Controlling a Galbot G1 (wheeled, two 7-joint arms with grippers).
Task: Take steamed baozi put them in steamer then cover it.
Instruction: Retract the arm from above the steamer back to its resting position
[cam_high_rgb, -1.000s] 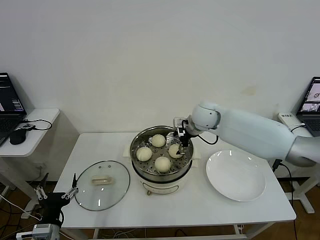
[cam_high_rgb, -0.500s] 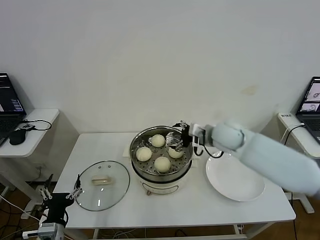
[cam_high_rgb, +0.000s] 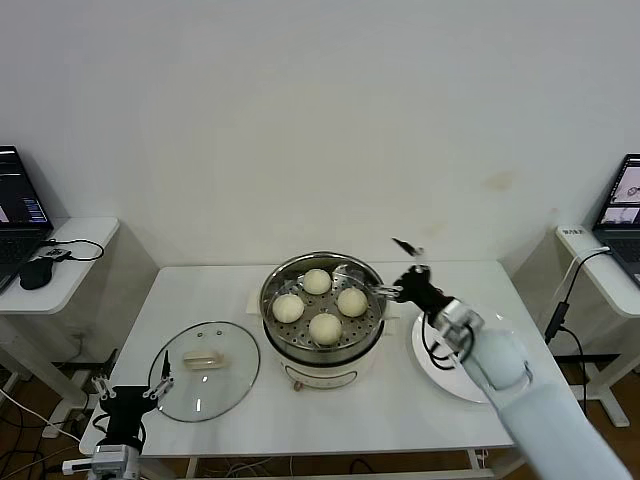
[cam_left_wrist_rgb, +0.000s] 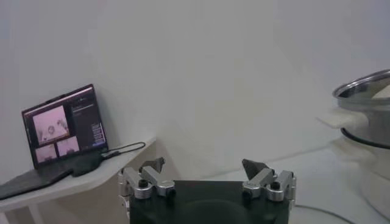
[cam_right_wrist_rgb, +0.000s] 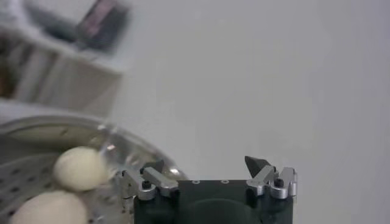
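We count one white table (cam_high_rgb: 420, 420) against a plain white wall (cam_high_rgb: 320, 120), with two laptops, one at each side. On the table sits one shiny steel steamer (cam_high_rgb: 322, 345), one glass lid (cam_high_rgb: 205, 383), one white plate (cam_high_rgb: 440, 370). Four smooth cream baozi (cam_high_rgb: 325, 327) lie in the steamer. Right gripper (cam_high_rgb: 400, 268), spread and empty, hangs beside the steamer rim; left gripper (cam_high_rgb: 130, 393), spread, waits low at the table's near-left corner.

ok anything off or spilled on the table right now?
Nothing stands out. Four baozi sit inside the steamer, the glass lid lies flat on the table, and the plate is bare. The steamer is just not yet covered.
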